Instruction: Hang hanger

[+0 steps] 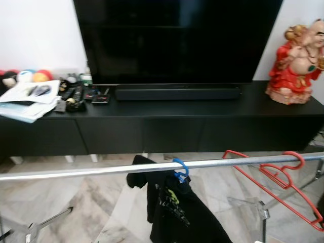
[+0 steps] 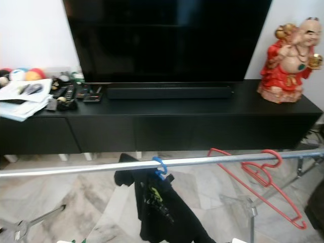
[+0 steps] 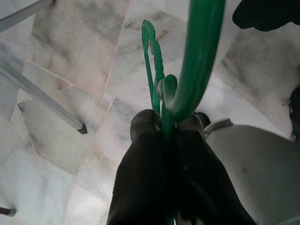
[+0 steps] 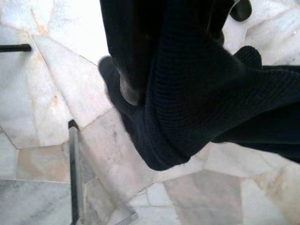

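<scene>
— Left gripper [image 3: 171, 129]?
— Its two black fingers [image 3: 140, 173] are pressed together, clamping a thin green plastic hanger [image 3: 197, 61].
— Right gripper?
— Black fingers [image 4: 123, 82] wrapped in dark knit fabric [image 4: 201, 89]; pose unclear.

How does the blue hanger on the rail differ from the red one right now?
The blue hanger carries a black garment; the red hanger is bare. The blue hanger hangs near the middle of the rail, while the red one sits toward the robot's right end. Of the blue hanger little more than the hook shows, whereas the red one's whole frame shows, swung at a slant. Both are hooked over the same metal rail.
</scene>
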You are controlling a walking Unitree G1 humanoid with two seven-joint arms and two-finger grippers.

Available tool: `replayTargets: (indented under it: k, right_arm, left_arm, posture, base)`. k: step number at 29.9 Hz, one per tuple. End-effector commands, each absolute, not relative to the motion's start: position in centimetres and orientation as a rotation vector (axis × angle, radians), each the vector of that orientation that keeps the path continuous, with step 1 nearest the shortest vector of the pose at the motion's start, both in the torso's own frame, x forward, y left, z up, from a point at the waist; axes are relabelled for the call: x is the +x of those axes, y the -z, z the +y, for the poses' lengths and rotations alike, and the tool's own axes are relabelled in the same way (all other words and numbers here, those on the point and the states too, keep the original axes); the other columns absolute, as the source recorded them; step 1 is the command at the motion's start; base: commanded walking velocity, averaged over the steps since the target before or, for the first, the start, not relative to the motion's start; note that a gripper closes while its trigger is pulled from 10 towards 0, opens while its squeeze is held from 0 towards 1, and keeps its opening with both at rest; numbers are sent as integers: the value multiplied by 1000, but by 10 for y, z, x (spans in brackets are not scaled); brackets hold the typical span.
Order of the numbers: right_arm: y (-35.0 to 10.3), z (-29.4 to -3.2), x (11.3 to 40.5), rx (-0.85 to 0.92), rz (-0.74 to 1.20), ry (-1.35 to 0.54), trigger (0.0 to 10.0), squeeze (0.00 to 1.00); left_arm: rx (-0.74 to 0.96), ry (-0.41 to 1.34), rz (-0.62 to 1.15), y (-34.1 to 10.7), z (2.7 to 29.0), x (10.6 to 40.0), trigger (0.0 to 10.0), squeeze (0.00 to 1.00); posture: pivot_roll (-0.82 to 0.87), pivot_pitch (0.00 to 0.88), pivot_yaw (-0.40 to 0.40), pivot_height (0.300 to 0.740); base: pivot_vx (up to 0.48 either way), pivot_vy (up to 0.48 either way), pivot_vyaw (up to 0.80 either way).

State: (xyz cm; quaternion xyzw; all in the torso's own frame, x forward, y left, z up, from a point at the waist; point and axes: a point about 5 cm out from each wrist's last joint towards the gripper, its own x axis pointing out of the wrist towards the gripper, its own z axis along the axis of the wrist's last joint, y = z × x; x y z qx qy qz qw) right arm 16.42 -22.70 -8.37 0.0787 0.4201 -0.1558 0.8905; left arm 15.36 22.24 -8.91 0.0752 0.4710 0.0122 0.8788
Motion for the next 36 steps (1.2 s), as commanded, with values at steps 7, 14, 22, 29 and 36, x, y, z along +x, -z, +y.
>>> replayTargets:
  k: [7, 14, 22, 29, 36]
  right_arm:
    - [82, -227, 168, 166, 852, 325, 10000, 0]
    - [81, -233, 165, 170, 851, 332, 10000, 0]
    - [80, -238, 166, 176, 854, 342, 10000, 0]
    - [80, -239, 166, 185, 856, 347, 10000, 0]
    - [81, -237, 164, 183, 861, 343, 10000, 0]
  left_arm:
    - [182, -22, 1029, 94, 225, 142, 10000, 0]
    - [179, -28, 1043, 94, 228, 140, 10000, 0]
    - [174, -50, 1081, 96, 238, 127, 10000, 0]
    - [165, -62, 1111, 99, 243, 112, 10000, 0]
    - [163, -73, 1121, 99, 247, 109, 10000, 0]
  posture:
    - [115, 0, 21, 740]
    - [118, 0, 19, 740]
    - [120, 0, 16, 740]
    - [121, 0, 17, 740]
    - [122, 0, 17, 740]
  base:
    - [0, 0, -338]
    - [0, 0, 0]
    - [-158, 0, 0]
    - [-289, 0, 0]
    - [-331, 0, -439]
